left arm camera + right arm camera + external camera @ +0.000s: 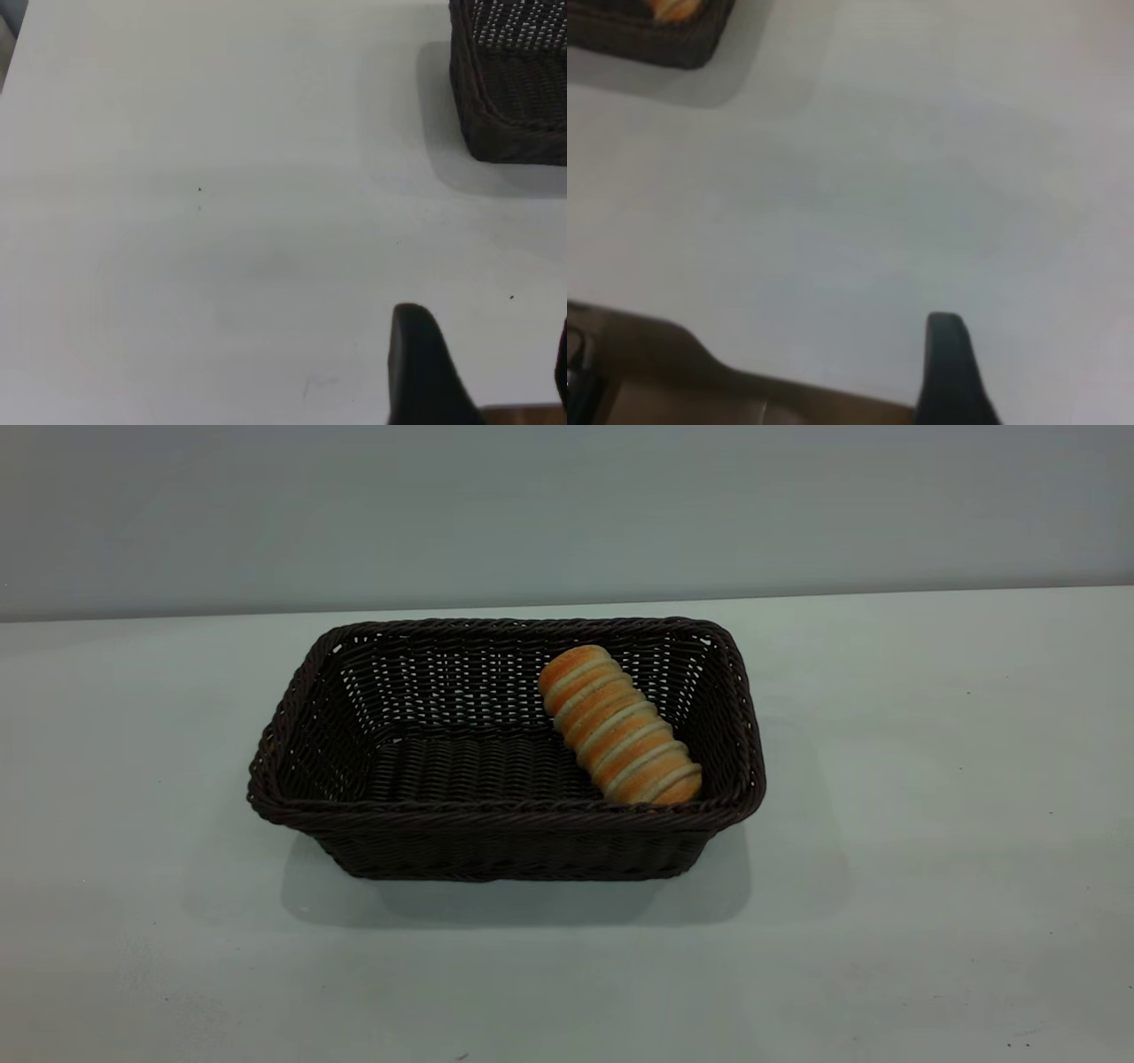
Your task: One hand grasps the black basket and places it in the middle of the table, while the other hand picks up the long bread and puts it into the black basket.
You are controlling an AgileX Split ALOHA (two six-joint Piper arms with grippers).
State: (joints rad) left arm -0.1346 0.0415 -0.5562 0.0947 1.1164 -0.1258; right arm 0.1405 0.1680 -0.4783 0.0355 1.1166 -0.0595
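The basket (pixel 506 812) sits about mid-counter (pixel 930 797), with the bread (pixel 619 725) lying slantwise inside it, close to its right wall. Both steps look done. The left tool (pixel 483 372) hovers over bare counter well away from the basket, holding nothing, fingers seemingly apart; the right tool (pixel 950 372) does the same. Best now to keep both arms clear of the basket

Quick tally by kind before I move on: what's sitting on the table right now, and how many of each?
Dark brown-black woven wicker basket: 1
Golden-orange ridged long bread roll, lying inside the basket toward its right end: 1
Total: 2 things on the whitish-grey table. Neither gripper is near them.
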